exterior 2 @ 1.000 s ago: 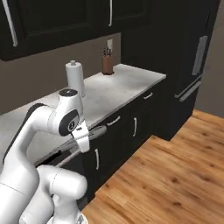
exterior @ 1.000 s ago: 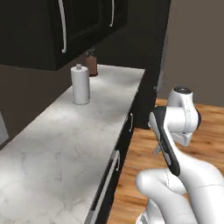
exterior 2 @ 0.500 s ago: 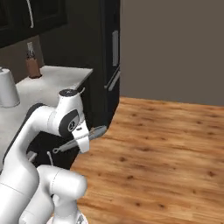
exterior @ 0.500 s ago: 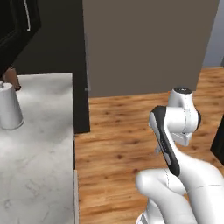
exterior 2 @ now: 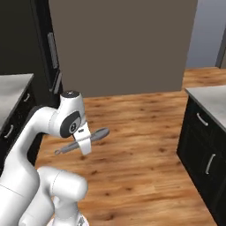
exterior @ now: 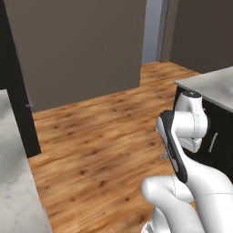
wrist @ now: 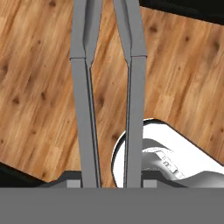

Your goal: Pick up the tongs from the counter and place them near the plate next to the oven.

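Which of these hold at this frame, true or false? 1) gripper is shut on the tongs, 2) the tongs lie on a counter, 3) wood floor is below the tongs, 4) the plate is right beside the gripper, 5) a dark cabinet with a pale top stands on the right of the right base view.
1) True. The gripper is shut on the tongs, which stick out to both sides of it.
2) False. The tongs are held in the air, clear of any counter.
3) True. In the hand view the two tong arms run over the wood floor.
4) False. No plate is beside the gripper; open floor lies around it.
5) True. The dark cabinet with a pale top stands at the right edge.
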Tool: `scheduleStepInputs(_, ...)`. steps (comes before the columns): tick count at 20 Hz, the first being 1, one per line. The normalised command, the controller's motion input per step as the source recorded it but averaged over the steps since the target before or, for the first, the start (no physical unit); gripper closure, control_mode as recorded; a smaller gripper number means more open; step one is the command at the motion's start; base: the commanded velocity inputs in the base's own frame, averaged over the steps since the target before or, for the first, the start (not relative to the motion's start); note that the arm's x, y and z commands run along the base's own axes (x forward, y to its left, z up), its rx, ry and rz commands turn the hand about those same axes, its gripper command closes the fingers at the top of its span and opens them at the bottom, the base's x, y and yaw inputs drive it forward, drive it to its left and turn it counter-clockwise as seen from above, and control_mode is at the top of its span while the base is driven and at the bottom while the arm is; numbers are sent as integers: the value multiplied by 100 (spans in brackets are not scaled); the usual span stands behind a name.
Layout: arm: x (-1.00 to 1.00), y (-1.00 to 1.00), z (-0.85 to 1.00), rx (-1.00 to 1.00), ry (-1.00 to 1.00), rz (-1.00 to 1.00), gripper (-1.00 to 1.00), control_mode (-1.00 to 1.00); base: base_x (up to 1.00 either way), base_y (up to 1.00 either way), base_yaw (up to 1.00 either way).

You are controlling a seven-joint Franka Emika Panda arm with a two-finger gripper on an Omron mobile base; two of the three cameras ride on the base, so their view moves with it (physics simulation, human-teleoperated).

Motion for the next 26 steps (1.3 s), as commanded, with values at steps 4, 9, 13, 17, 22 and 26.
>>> scheduleStepInputs(4,0,0,0,0,0,0,100,100,0,-51,-50)
scheduleStepInputs(9,0,0,0,0,0,0,100,100,0,-63,-48)
scheduleStepInputs(13,0,0,0,0,0,0,100,100,-1,-64,-48)
scheduleStepInputs(17,0,0,0,0,0,0,100,100,-10,-54,-54)
scheduleStepInputs(22,0,0,0,0,0,0,100,100,-21,-58,-57)
scheduleStepInputs(26,0,0,0,0,0,0,100,100,-11,-63,-54)
